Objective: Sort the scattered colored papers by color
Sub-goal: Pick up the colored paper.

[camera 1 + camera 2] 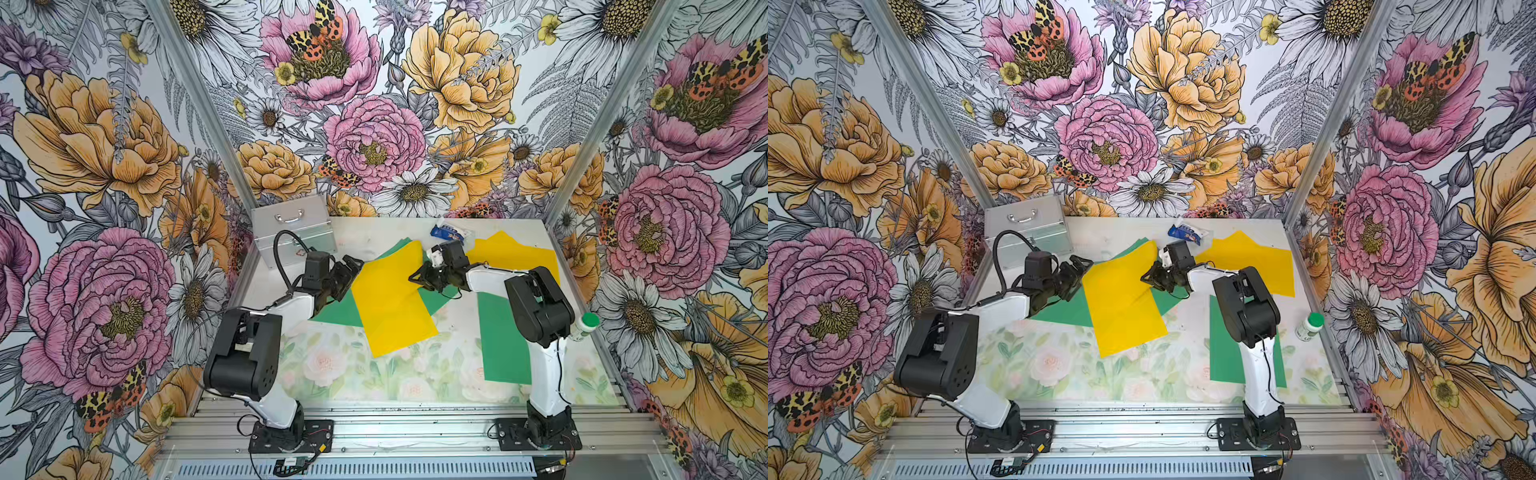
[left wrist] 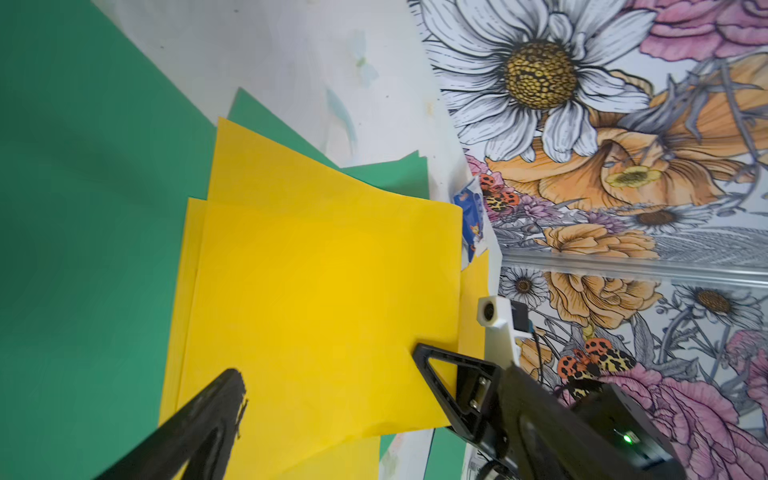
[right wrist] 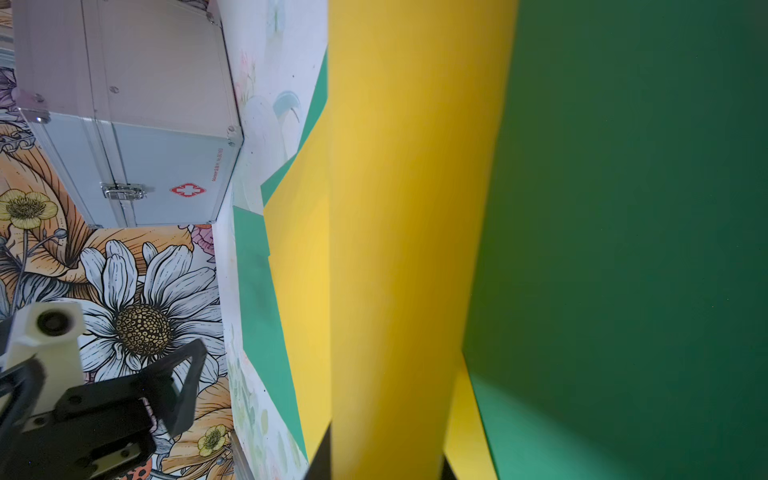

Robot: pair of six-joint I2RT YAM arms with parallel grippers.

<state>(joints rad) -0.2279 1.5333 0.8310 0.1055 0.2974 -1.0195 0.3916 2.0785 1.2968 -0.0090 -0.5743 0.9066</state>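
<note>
Overlapping yellow papers (image 1: 390,307) lie mid-table on green papers (image 1: 332,313). Another green paper (image 1: 500,345) lies flat under my right arm, and another yellow paper (image 1: 515,253) lies at the back right. My right gripper (image 1: 415,277) is at the right edge of the top yellow paper. In the right wrist view that sheet (image 3: 395,291) rises as a bent band between the jaws, which are closing on it. My left gripper (image 1: 352,277) hovers open at the pile's left edge. Its finger (image 2: 224,407) shows over the yellow paper (image 2: 324,291), holding nothing.
A silver metal case (image 1: 295,228) stands at the back left corner. A small blue-and-white packet (image 1: 446,232) lies near the back wall. A white bottle with a green cap (image 1: 586,326) stands by the right wall. Floral walls close in three sides.
</note>
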